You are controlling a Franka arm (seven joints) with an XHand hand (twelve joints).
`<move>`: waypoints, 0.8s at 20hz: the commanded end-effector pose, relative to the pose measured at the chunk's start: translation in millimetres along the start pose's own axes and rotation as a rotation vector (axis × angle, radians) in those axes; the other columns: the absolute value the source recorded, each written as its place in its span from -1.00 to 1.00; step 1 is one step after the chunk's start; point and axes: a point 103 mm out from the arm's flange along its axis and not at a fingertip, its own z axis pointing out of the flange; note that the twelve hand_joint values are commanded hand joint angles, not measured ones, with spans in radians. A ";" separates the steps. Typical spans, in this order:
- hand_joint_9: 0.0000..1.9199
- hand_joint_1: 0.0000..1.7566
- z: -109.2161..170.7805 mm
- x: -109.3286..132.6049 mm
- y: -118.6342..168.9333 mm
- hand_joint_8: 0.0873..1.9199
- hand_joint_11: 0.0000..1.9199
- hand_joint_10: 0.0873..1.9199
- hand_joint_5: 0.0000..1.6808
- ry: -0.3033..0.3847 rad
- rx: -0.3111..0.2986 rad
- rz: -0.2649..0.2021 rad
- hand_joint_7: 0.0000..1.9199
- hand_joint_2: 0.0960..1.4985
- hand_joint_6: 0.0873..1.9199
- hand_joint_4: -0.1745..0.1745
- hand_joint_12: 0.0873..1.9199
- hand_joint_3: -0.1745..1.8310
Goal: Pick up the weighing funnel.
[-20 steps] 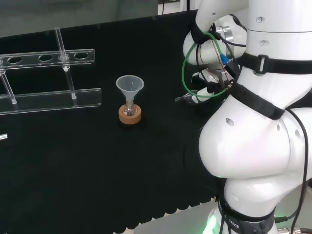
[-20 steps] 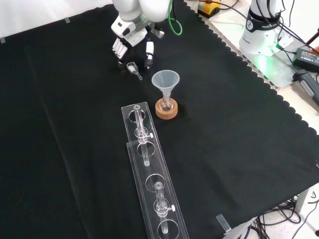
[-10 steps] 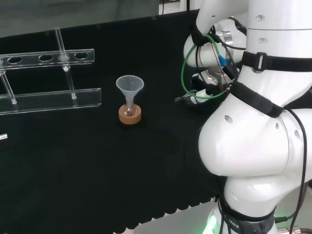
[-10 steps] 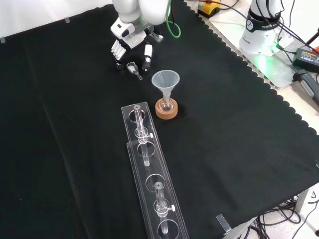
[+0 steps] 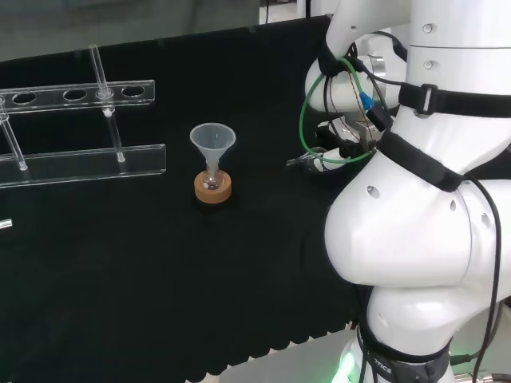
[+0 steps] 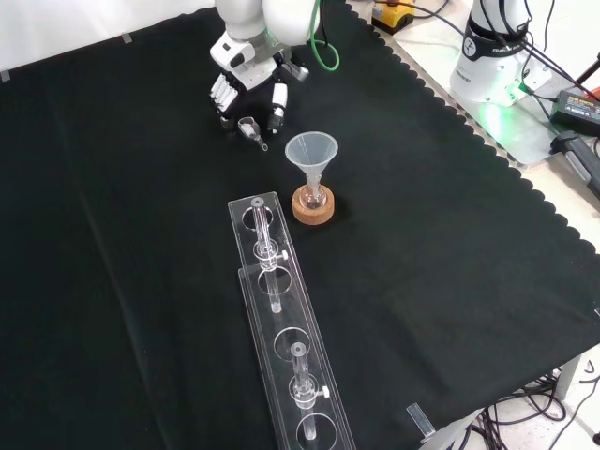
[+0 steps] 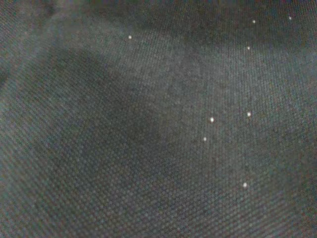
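Cloth (image 6: 112, 234): black, it covers the bench on all sides of the funnel (image 6: 311, 152).
Arm (image 5: 423, 215): white; in the head view its big links stand to the right of the funnel.
Rack (image 6: 281, 347): clear plastic with round holes and a few thin tubes. In the front view it begins just below the funnel and runs to the near edge.
Hand (image 6: 246, 80): in the front view it is above and left of the funnel, near it. The fingers (image 6: 222, 94) and the thumb (image 6: 278, 101) point down to the cloth, rather straight, with a gap between them. It appears to hold nothing.
Funnel: it stands mouth up, its stem in a small flask.
Cork ring (image 6: 313, 208): directly under the funnel, it carries the flask.
Weighing funnel (image 6: 251, 127): it lies on the cloth above and left of the funnel, near but apart, in the gap between fingers and thumb. If a fingertip touches it cannot be told.
Handling: probably light, stiff and smooth, so it can slip away on the cloth and may break if squeezed wrongly.
Place to hold: probably across the wider scoop part, not the thin stem.
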 end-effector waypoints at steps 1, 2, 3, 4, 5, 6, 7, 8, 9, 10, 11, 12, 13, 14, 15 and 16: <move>-0.37 -0.50 3.3 1.7 -0.4 0.01 -0.46 -0.15 -0.42 0.004 -0.003 -0.005 -0.32 0.02 0.00 -0.92 0.46 -0.82; -0.36 -0.49 3.9 2.3 -0.1 0.01 -0.46 -0.15 -0.42 0.005 -0.001 -0.007 -0.32 0.02 0.01 -0.92 0.46 -0.82; -0.36 -0.49 4.5 2.8 0.1 0.01 -0.46 -0.15 -0.42 0.005 0.001 -0.008 -0.32 0.02 0.02 -0.92 0.46 -0.82; -0.36 -0.49 4.8 3.0 0.3 0.01 -0.46 -0.15 -0.42 0.003 0.001 -0.010 -0.31 0.02 0.02 -0.92 0.46 -0.82; -0.35 -0.49 4.7 3.1 0.5 0.01 -0.46 -0.15 -0.42 0.001 -0.002 -0.012 -0.31 0.03 0.02 -0.91 0.45 -0.82; -0.34 -0.48 4.3 3.6 1.6 0.01 -0.46 -0.16 -0.41 -0.009 -0.011 -0.015 -0.30 0.03 0.04 -0.91 0.45 -0.82; -0.33 -0.47 4.5 5.1 3.1 0.01 -0.45 -0.16 -0.41 -0.018 -0.026 -0.019 -0.29 0.03 0.05 -0.90 0.45 -0.82; -0.28 -0.44 5.8 8.4 5.4 0.02 -0.42 -0.17 -0.37 -0.028 -0.043 -0.022 -0.23 0.04 0.10 -0.87 0.42 -0.81; -0.21 -0.41 7.2 11.4 7.1 0.03 -0.38 -0.20 -0.34 -0.035 -0.056 -0.025 -0.17 0.05 0.16 -0.84 0.39 -0.81; -0.15 -0.38 8.8 15.1 8.4 0.04 -0.34 -0.22 -0.31 -0.041 -0.070 -0.027 -0.11 0.06 0.22 -0.81 0.37 -0.81; -0.07 -0.35 10.0 18.8 9.5 0.07 -0.30 -0.24 -0.25 -0.046 -0.085 -0.029 -0.04 0.07 0.26 -0.81 0.34 -0.80; 0.01 -0.32 10.2 20.4 9.9 0.10 -0.26 -0.25 -0.17 -0.050 -0.092 -0.028 0.02 0.08 0.28 -0.82 0.31 -0.80; 0.06 -0.30 10.0 21.6 9.8 0.12 -0.23 -0.26 -0.11 -0.054 -0.100 -0.029 0.05 0.08 0.29 -0.82 0.29 -0.80; 0.13 -0.27 9.0 22.2 9.8 0.15 -0.19 -0.26 -0.02 -0.059 -0.107 -0.028 0.12 0.09 0.28 -0.83 0.27 -0.79; 0.19 -0.23 7.5 21.8 9.1 0.17 -0.15 -0.25 0.07 -0.063 -0.117 -0.026 0.18 0.09 0.26 -0.83 0.25 -0.79; 0.25 -0.18 6.7 20.6 8.1 0.20 -0.10 -0.24 0.15 -0.066 -0.127 -0.023 0.24 0.10 0.21 -0.83 0.22 -0.79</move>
